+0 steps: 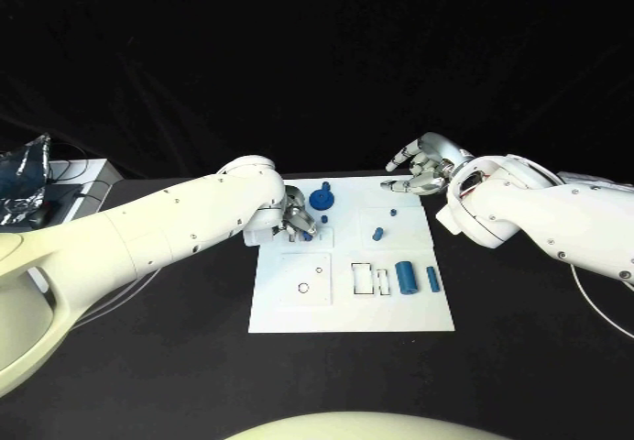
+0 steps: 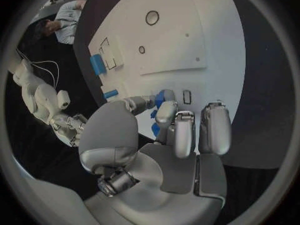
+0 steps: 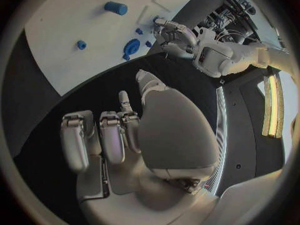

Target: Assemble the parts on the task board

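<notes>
The white task board [image 1: 350, 307] lies in the middle of the table. My left hand [image 1: 298, 220] hovers over its far left part and pinches a small blue part [image 2: 164, 97] between thumb and fingers, just above the board. My right hand [image 1: 423, 170] hangs at the board's far right corner, fingers curled in with nothing in them; the right wrist view shows that hand [image 3: 119, 135] over the black table. On the board are a blue knob-shaped part [image 1: 323, 197], two small pegs [image 1: 378, 233], a thick blue cylinder [image 1: 407, 277] and a thinner one [image 1: 432, 278].
A round hole [image 1: 304, 288] and rectangular slots [image 1: 361, 278] mark the board's near half. Grey equipment and a foil bag [image 1: 27, 179] sit at the table's far left. Black table [image 1: 529, 330] surrounds the board.
</notes>
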